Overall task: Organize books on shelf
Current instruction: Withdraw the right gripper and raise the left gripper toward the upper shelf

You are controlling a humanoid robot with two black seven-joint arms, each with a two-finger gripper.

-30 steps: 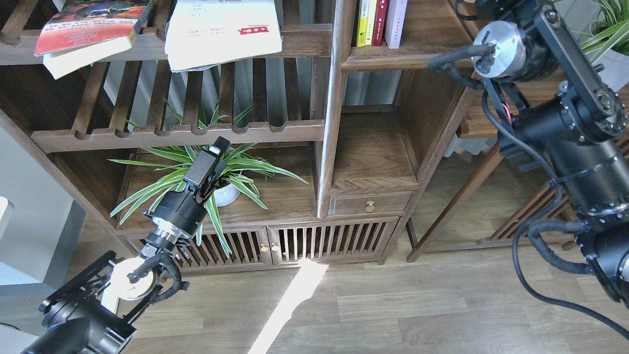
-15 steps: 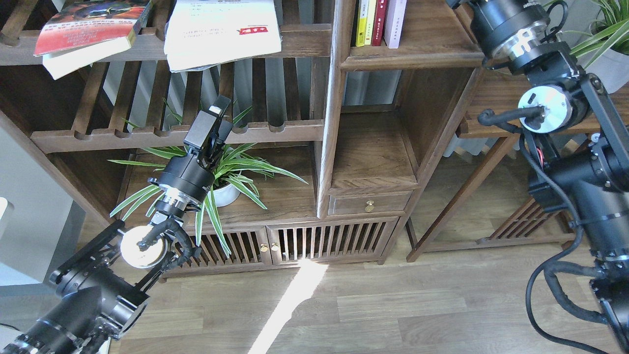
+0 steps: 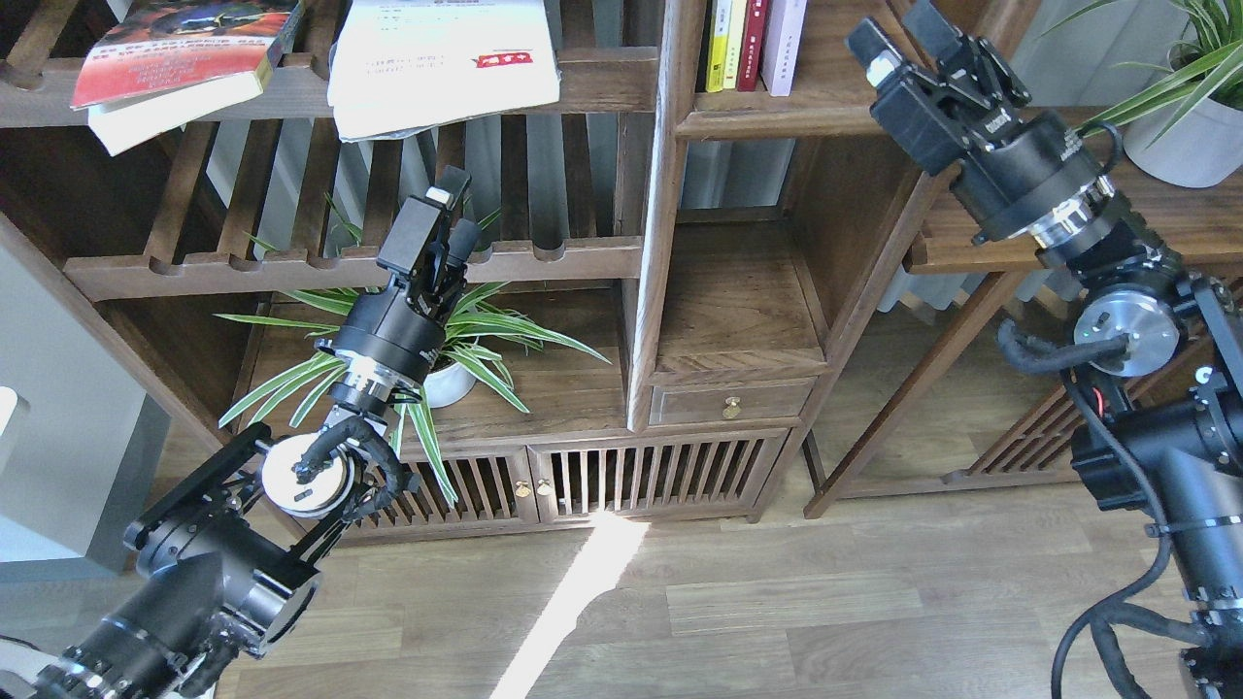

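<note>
A thick book with a red-orange dark cover (image 3: 175,49) lies flat on the slatted rack at the top left. A large white book with a red logo (image 3: 442,58) lies to its right and overhangs the rail. The thin pale booklet lies under the red-orange book. The shelf (image 3: 835,97) is the dark board flooring the narrow cubby at the top centre, and a few upright books (image 3: 753,44) stand at its left. My left gripper (image 3: 442,218) is open and empty, in front of the lower slatted rail, below the white book. My right gripper (image 3: 898,34) is open and empty, just right of the upright books.
A spider plant in a white pot (image 3: 447,383) stands on the wide lower board behind my left wrist. A lower cubby (image 3: 738,311) sits above a small drawer (image 3: 730,403). Another potted plant (image 3: 1185,136) stands on a side board at the right. Wood floor lies below.
My left gripper has risen from the plant up to the lower slatted rail. My right arm has swung, bringing its gripper into view beside the cubby shelf.
</note>
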